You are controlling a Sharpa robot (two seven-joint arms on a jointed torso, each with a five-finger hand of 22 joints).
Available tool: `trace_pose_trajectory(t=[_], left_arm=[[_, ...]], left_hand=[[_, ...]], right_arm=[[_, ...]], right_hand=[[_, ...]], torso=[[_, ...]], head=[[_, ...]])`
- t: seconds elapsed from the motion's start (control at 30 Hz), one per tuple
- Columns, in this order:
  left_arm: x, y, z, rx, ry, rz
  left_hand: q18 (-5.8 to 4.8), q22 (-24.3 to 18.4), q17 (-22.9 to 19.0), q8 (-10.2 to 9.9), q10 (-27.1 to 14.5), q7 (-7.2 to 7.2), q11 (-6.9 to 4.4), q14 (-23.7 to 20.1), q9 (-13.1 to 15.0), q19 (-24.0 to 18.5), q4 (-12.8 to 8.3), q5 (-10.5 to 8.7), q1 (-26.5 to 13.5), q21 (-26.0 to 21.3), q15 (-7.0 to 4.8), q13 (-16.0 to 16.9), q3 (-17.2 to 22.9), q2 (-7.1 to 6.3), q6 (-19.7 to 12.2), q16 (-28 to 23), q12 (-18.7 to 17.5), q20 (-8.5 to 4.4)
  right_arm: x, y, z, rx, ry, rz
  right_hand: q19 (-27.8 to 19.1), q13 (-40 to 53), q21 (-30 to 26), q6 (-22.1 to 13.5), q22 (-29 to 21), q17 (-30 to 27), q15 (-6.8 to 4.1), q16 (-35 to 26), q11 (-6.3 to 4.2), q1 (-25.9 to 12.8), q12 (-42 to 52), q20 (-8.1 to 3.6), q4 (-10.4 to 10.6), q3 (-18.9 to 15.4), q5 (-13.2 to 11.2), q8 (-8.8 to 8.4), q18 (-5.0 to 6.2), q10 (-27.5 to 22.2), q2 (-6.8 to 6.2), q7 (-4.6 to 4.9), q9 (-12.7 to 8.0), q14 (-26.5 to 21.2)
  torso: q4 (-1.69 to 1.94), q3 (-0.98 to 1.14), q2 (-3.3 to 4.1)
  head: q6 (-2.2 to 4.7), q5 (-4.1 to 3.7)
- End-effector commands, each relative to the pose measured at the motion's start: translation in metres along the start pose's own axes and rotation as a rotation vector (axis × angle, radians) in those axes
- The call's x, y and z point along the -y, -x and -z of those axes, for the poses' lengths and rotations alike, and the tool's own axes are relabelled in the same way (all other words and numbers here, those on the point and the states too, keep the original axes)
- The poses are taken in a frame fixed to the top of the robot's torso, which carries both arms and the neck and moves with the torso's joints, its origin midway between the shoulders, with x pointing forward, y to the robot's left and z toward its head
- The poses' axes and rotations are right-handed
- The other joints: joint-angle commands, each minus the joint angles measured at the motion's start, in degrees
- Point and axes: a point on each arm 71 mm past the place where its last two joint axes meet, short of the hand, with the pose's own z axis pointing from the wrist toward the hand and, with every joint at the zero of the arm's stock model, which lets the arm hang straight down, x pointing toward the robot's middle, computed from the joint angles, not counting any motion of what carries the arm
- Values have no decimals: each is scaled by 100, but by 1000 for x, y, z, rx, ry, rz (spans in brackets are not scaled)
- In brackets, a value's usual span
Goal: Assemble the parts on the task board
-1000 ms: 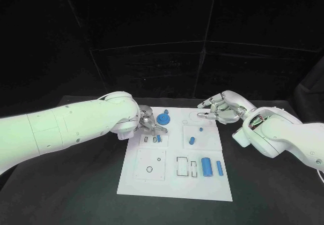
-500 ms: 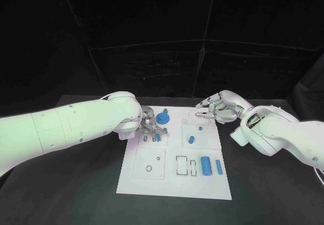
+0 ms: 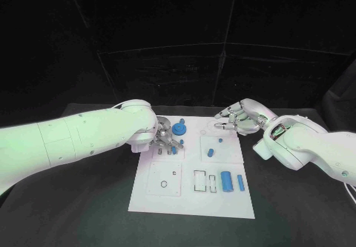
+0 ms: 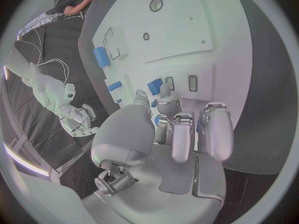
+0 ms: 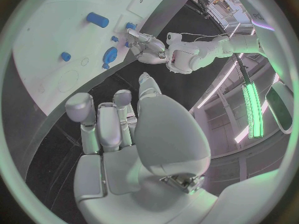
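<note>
The white task board [image 3: 193, 198] lies mid-table. My left hand [image 3: 164, 137] hangs over its far left part, beside a blue gear [image 3: 179, 129]. Its thumb and a fingertip [image 4: 165, 92] pinch a small blue part [image 4: 154, 86] that stands at a slot in the board [image 4: 206, 40]; the same part [image 3: 172, 150] peeks out under the hand. My right hand [image 3: 237, 119] hovers over the board's far right corner, fingers apart and holding nothing. In the right wrist view the right hand [image 5: 115, 129] looks across at the gear [image 5: 110, 55] and the left hand [image 5: 147, 47].
Loose blue parts lie on the board: a small peg [image 3: 220, 140], a short cylinder [image 3: 211, 152], a thick cylinder [image 3: 226, 181] and a thinner one [image 3: 240, 183]. Bare black table [image 3: 89, 206] surrounds the board on both sides.
My right hand has stayed over the board's far right corner. The left hand stays at the same slot with its fingers on the small blue part.
</note>
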Motion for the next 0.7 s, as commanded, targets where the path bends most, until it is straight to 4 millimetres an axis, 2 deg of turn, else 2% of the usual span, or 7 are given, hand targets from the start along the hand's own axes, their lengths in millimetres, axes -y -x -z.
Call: trace_pose_trajectory(t=[0.03,0.57,0.7], left_arm=[[1,-1,0,-14,8,-20],[4,-2,0,-16,4,-23],[5,-2,0,-11,3,-20]], left_hand=[[-27,6,1508,41,9,11,-2,593,26,62,-77,-8,92,20,-27,9,21,0,-50,18,21,-6],[-24,8,1508,134,10,6,-7,593,129,48,-337,-5,372,12,-31,34,279,74,-134,18,39,-7],[-22,7,1508,145,4,-11,-23,593,149,44,-483,-3,567,9,-41,32,452,136,-166,18,33,-12]], right_arm=[[-1,0,-1,-9,1,-2],[-1,-1,-2,-14,-2,-3],[-1,-2,-2,-14,-2,-2]], right_hand=[[-33,-6,-37,-40,-8,-12,-36,-30,-10,5,-31,1,-3,-39,36,33,65,-30,47,-14,-1,48],[12,-26,-37,-52,13,23,-40,-26,-13,46,-23,-3,-22,-66,142,51,58,-32,82,-16,-1,71],[12,-26,-39,-53,10,21,-40,-29,-13,48,-21,-3,-23,-68,151,52,58,-31,84,-16,-1,72]], torso=[[-1,-1,3],[-2,1,4],[-3,2,3]], head=[[-5,-2],[-38,-4],[-37,-5]])
